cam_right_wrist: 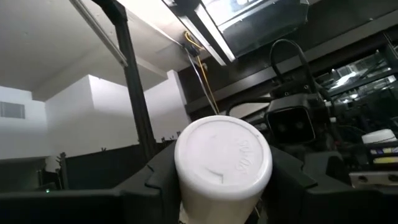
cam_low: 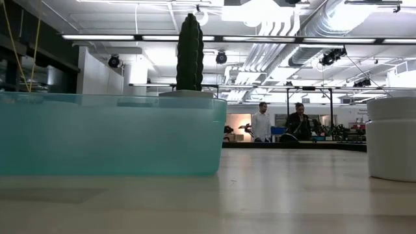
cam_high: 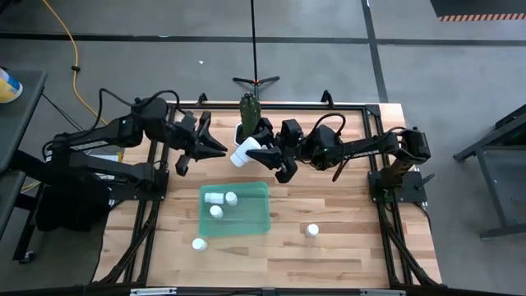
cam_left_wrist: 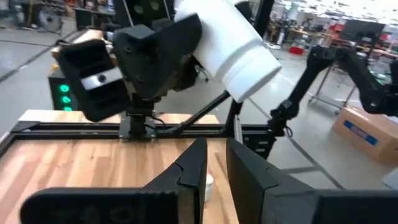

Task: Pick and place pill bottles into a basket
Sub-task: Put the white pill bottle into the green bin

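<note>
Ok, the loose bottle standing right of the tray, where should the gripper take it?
Take the loose pill bottle around its round body below the cap, coming straight down from above. It stands upright, apart from the tray, with bare table all round it.

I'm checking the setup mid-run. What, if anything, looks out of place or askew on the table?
One bottle in the green tray lies on its side; the other two in it stand upright. The right gripper holds a bottle tilted in the air. Two bottles stand outside the tray. Nothing looks spilled or damaged.
</note>
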Robot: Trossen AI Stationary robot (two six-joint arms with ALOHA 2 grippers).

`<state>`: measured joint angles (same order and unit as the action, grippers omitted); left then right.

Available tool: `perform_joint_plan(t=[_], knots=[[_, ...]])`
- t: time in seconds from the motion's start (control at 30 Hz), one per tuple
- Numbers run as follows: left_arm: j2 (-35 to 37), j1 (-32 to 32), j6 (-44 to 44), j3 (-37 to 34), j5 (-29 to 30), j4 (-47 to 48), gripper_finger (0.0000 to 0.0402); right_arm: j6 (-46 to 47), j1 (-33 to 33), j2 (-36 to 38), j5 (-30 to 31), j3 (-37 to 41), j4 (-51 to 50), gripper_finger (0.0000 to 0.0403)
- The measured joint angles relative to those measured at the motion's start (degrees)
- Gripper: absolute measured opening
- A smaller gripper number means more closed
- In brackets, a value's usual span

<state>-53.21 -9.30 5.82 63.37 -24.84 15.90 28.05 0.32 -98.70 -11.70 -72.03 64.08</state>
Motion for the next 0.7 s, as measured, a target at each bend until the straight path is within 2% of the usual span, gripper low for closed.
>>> perform_joint_plan(t=[0.17,0.27,0.4,0.57,0.7], knots=[[-0.2,0.0,0.48,0.0,-1.83,0.02,0.0099,0.0,-0.02,0.0,-0.22,0.0,0.05,0.0157],[-0.2,0.0,2.12,0.0,-2.55,-0.64,0.0121,-0.01,-0.02,0.0,-0.32,0.0,0.0,0.0157],[-0.2,-0.01,4.95,0.0,-2.73,-2.73,0.0185,-0.02,-0.02,0.0,-0.43,0.0,-0.03,0.0157],[-0.2,-0.04,6.45,-0.02,-0.06,-2.86,0.0274,-0.04,-0.3,0.0,-0.49,0.0,-0.34,0.0157],[-0.2,-0.04,6.49,-0.02,2.23,-2.88,0.0319,0.22,-1.52,0.0,-0.44,0.0,-1.89,0.0157]])
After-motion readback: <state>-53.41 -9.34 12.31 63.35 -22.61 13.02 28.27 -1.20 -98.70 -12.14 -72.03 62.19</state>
